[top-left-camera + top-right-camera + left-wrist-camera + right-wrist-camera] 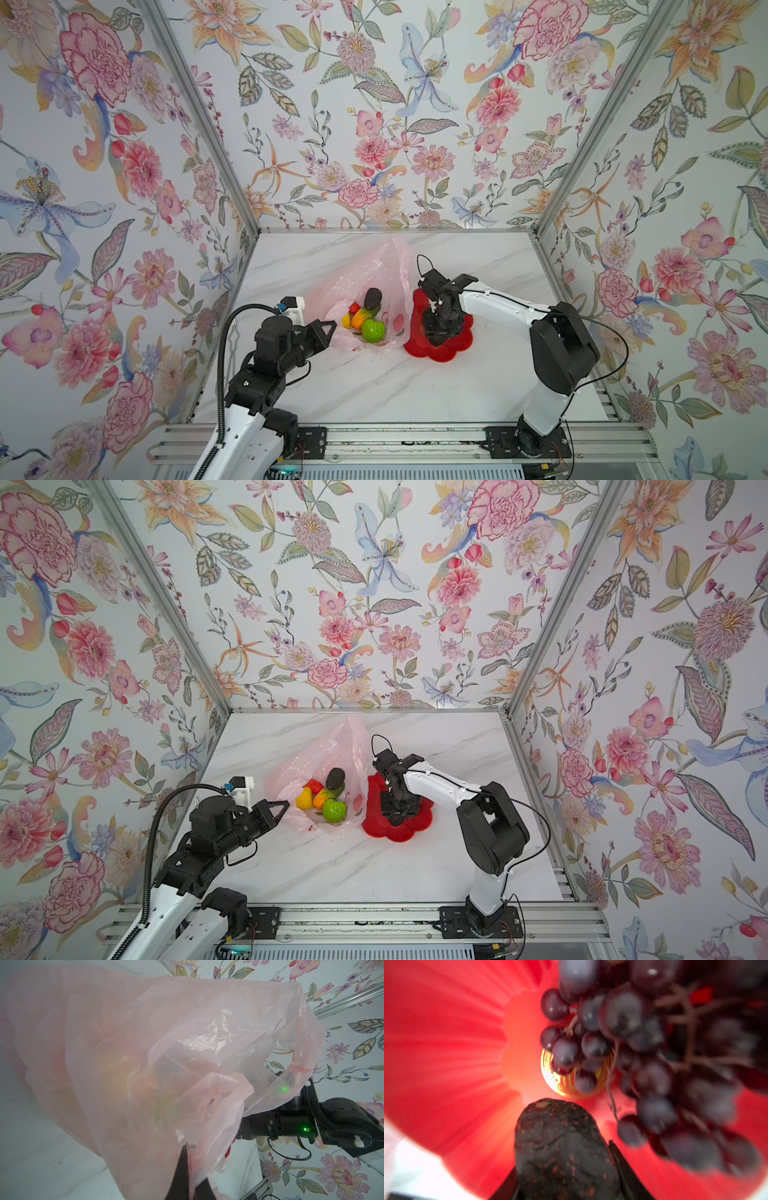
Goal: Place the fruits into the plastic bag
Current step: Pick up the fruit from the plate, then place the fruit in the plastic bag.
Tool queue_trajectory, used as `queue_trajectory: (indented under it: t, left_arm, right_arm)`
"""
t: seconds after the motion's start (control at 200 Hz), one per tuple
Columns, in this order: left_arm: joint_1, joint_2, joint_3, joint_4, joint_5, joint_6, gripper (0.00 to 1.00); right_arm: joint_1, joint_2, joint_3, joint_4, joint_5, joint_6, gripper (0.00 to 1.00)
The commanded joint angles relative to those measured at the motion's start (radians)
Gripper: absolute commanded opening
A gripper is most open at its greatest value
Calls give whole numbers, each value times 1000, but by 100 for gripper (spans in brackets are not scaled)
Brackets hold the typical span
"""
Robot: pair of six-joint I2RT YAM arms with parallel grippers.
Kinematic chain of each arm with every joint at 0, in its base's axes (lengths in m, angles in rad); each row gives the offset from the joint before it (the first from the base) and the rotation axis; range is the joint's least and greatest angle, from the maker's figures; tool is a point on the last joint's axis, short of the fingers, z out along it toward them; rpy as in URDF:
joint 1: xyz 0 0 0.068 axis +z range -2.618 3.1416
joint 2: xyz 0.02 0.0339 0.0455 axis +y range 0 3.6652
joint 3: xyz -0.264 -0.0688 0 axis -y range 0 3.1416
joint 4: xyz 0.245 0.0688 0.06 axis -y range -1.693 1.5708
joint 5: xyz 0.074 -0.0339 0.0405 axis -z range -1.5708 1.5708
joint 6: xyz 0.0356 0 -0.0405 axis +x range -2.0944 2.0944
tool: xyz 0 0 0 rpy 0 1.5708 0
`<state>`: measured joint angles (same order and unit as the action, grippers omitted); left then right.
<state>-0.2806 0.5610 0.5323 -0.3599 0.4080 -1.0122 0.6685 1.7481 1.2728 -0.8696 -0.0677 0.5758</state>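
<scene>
Crinkled, glossy translucent plastic bag point(374, 270) on a smooth marble-look tabletop point(395, 386). Over the ribbed red dish point(457, 353) at its three o'clock, an avocado point(560, 1147) shows matt, rough skin.

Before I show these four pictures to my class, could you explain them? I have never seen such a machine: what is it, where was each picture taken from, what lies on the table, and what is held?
It is a robot with two arms at a marble table, each ending in a two-fingered hand. Two pictures look down from above, side by side like a pair of eyes; the other two come from a camera on each wrist. On the table lie a pink plastic bag with fruits already inside and a red dish. The left hand is shut on the bag's edge. The right hand, down in the dish, grips a black avocado; purple grapes lie beside it.
</scene>
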Motion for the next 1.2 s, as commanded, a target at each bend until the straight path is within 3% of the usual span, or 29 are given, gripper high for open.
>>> queue_trajectory:
  t: [0.0, 0.25, 0.485, 0.661, 0.951, 1.196]
  left_arm:
    - [9, -8, -11, 27, -11, -12, 0]
    - [9, 31, 4, 55, 7, 1, 0]
    - [9, 34, 6, 60, 16, 9, 0]
    - [9, 27, 7, 64, 14, 4, 0]
    - [9, 23, 27, 64, 14, 7, 0]
    - [9, 43, 44, 74, 25, 14, 0]
  right_arm:
    - [-15, -106, -38, -12, -28, 26, 41]
    - [-84, -348, -25, -8, -149, 36, 42]
    - [14, -384, 142, 110, -248, 115, 42]
    - [109, -220, 293, 132, -252, 114, 42]
    - [133, 156, 521, 98, -265, 84, 44]
    - [146, 364, 675, 97, -317, 93, 55]
